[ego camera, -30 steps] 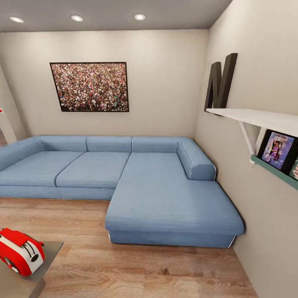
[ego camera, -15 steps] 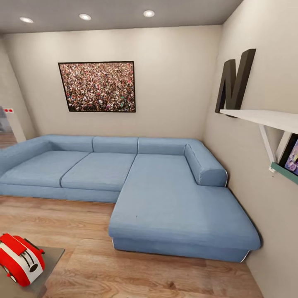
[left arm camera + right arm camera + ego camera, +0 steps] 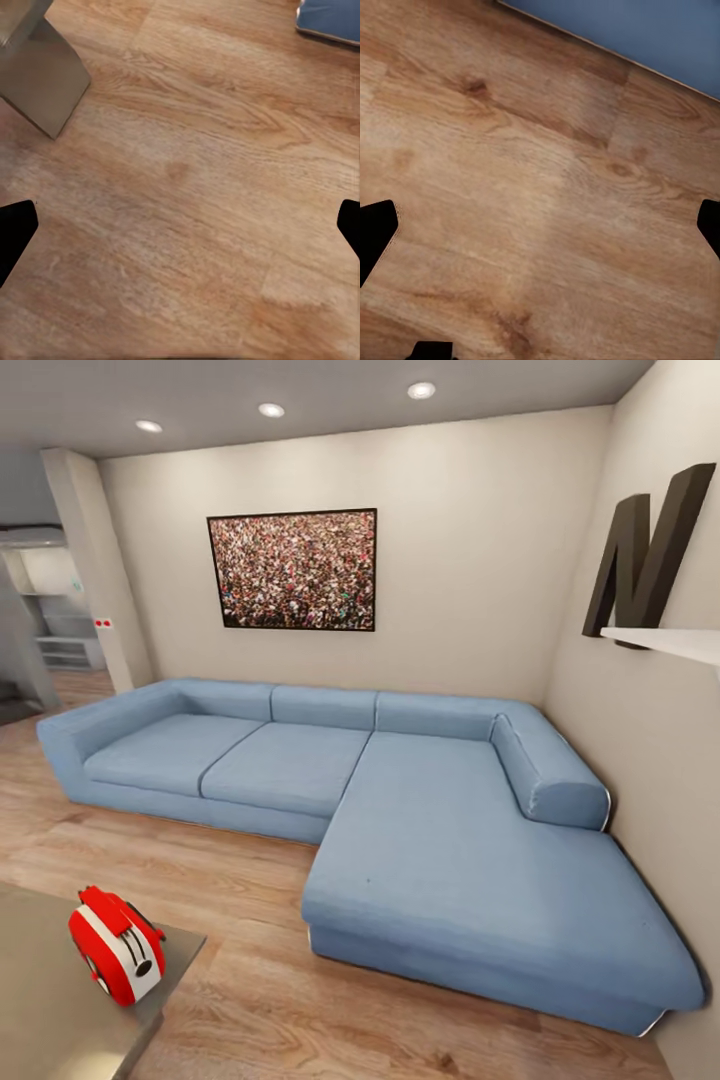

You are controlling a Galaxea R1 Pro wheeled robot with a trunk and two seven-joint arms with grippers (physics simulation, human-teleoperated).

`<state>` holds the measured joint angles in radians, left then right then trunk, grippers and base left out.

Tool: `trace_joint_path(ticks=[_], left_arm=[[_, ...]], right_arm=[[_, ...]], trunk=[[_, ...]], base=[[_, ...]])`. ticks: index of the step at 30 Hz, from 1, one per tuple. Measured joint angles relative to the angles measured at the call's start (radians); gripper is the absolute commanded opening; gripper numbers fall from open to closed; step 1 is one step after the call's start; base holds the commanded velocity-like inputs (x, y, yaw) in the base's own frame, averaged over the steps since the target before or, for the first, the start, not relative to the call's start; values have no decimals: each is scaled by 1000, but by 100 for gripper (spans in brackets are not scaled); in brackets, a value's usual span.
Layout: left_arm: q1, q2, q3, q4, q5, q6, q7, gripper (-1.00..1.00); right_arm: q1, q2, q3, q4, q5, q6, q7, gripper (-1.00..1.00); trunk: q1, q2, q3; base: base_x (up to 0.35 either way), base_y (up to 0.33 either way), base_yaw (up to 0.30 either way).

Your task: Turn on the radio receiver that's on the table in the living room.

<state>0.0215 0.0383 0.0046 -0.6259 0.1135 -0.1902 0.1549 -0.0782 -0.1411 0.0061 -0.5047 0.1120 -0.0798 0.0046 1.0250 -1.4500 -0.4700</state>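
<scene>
The red radio receiver (image 3: 117,943), with its white middle band and thin top handle, stands near the corner of the grey-beige table (image 3: 60,1010) at the lower left of the head view. In the left wrist view my left gripper (image 3: 180,225) is open above the plank floor, its dark fingertips (image 3: 15,232) wide apart, with a table leg (image 3: 41,75) close by. My right gripper (image 3: 540,232) is open over bare floor in the right wrist view, with the sofa's base (image 3: 660,37) ahead.
A large blue sectional sofa (image 3: 400,810) spans the room behind the table. A crowd-pattern picture (image 3: 295,570) hangs on the back wall. On the right wall sit a dark letter N (image 3: 650,555) and a white shelf (image 3: 670,643). A doorway (image 3: 45,620) opens at left.
The head view has swung left and shifted: the sofa and picture slid right, the doorway came into sight, and more of the table with the radio shows.
</scene>
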Motion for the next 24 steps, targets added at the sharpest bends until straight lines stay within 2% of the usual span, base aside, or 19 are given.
trace_joint_path(ticks=[13,19,24], left_arm=[[0,1,1,0,0,0,2,100],[0,7,36,-1,4,-1,27,100],[0,10,44,-1,8,2,21,100]], right_arm=[[0,0,0,0,0,0,0,100],[0,0,0,0,0,0,0,100],[0,0,0,0,0,0,0,100]], trunk=[[0,0,0],[0,0,0],[0,0,0]], base=[[0,0,298],[0,0,298],[0,0,298]])
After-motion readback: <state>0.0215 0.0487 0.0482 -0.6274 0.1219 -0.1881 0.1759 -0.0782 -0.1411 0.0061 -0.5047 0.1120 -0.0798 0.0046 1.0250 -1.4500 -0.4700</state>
